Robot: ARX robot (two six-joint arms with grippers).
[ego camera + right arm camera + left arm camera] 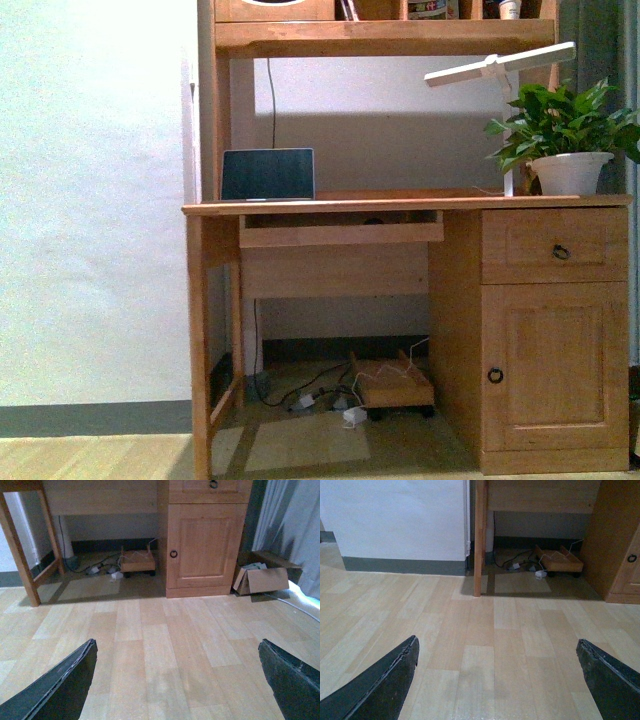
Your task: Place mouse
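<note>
I cannot clearly make out the mouse. A small dark low shape (373, 220) lies on the desk's pull-out tray (340, 234), too small to identify. A dark laptop (268, 174) stands on the wooden desk (400, 204). Neither arm shows in the front view. My left gripper (496, 647) is open and empty, low over the wood floor, facing the desk's left leg (480, 540). My right gripper (176, 647) is open and empty over the floor, facing the desk's cupboard door (205, 545).
A potted plant (568, 140) and a white lamp (500, 68) stand on the desk's right end. Cables and a small wheeled wooden stand (392, 385) lie under the desk. A cardboard box (262, 579) and a curtain (295, 525) are right of the cupboard.
</note>
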